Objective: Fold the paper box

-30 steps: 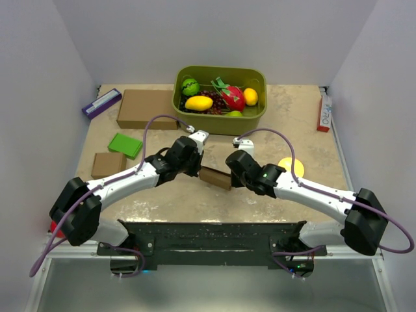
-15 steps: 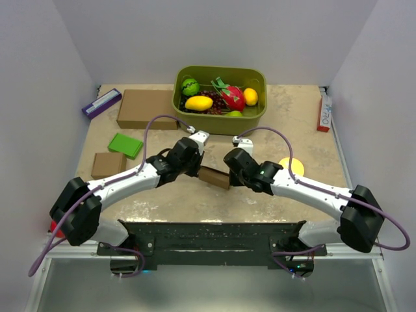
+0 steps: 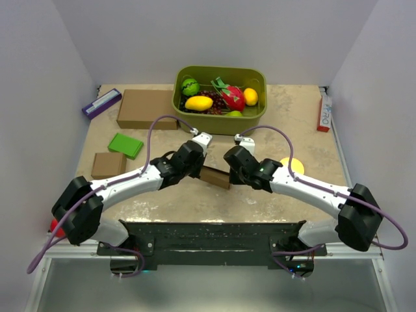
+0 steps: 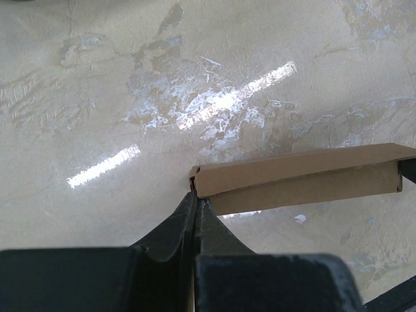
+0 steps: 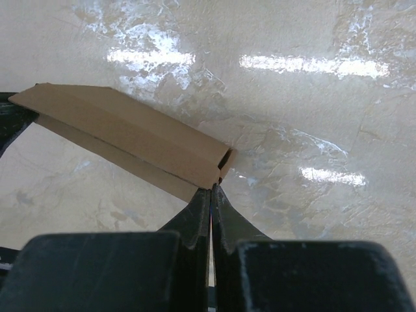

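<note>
The paper box (image 3: 215, 177) is held around mid-table between the left gripper (image 3: 201, 173) and right gripper (image 3: 230, 179), with the fruit bin (image 3: 218, 124) behind it and the large carton (image 3: 147, 108) behind-left.

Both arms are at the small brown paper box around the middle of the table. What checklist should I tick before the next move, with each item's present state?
1. Left gripper jaws shut on a corner at one end of the paper box: ok.
2. Right gripper jaws shut on a corner at the opposite end: ok.
3. Box spans straight between the two grips, no sag or twist: ok.
4. Box clear of the table: cannot tell.
5. End flaps tucked in: cannot tell; the open ends are hidden.
6. Green bin and yellow disc stand apart from the box: ok.
</note>
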`<state>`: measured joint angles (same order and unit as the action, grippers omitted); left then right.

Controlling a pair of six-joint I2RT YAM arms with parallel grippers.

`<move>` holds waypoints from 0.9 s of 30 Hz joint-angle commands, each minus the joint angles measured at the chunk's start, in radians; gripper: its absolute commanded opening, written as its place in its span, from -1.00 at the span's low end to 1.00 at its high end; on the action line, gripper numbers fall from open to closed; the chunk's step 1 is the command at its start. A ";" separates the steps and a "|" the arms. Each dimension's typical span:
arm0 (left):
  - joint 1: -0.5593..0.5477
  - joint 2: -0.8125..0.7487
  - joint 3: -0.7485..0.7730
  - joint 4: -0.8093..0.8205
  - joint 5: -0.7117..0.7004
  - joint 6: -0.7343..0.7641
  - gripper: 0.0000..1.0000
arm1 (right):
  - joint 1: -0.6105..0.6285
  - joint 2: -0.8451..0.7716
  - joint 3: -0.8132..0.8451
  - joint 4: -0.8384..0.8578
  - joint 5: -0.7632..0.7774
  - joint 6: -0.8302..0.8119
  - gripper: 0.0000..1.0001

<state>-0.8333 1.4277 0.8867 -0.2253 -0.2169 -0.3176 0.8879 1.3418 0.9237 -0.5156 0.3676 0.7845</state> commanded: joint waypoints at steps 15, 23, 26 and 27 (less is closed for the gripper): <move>-0.059 0.060 -0.011 -0.091 0.007 0.017 -1.00 | -0.055 -0.044 -0.037 0.207 -0.131 0.117 -1.00; -0.064 0.059 -0.008 -0.091 0.010 0.015 -1.00 | -0.053 -0.036 -0.094 0.243 -0.136 0.125 -1.00; -0.064 0.059 -0.002 -0.089 0.019 0.009 -1.00 | -0.053 -0.062 -0.123 0.249 -0.133 0.127 -1.00; -0.064 0.059 0.000 -0.089 0.022 0.008 -1.00 | -0.053 -0.069 -0.129 0.249 -0.134 0.125 -1.00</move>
<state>-0.8684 1.4422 0.8928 -0.2276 -0.3000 -0.2955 0.8215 1.2881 0.8288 -0.3740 0.2974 0.8726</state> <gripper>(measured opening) 0.015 0.007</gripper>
